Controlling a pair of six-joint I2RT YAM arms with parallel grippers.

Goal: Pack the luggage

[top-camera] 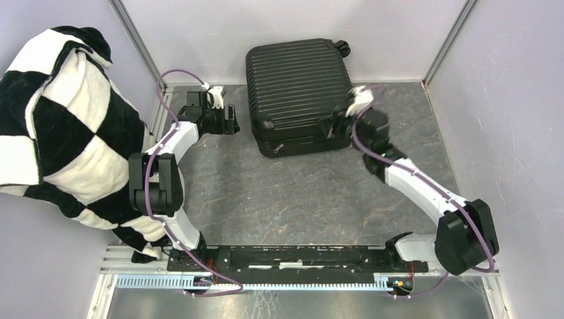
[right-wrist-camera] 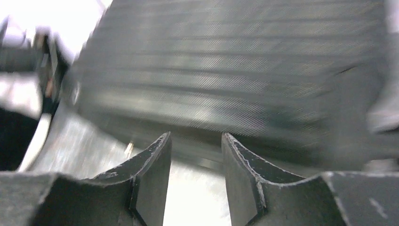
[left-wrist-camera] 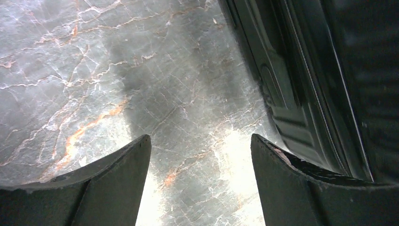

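Note:
The black ribbed suitcase (top-camera: 299, 93) lies flat and closed at the back middle of the floor, with one caster wheel (top-camera: 342, 47) at its far right corner. My left gripper (top-camera: 234, 123) is open and empty just left of the case's left edge; the left wrist view shows that edge (left-wrist-camera: 301, 84) to the right of the fingers. My right gripper (top-camera: 327, 128) is open and empty at the case's front right edge. The right wrist view is blurred and shows the ribbed shell (right-wrist-camera: 226, 80) close ahead of the fingertips (right-wrist-camera: 160, 146).
A black-and-white checkered blanket (top-camera: 60, 126) hangs along the left wall beside the left arm. Grey marbled floor (top-camera: 292, 199) lies in front of the case. Walls and metal posts close the back and both sides.

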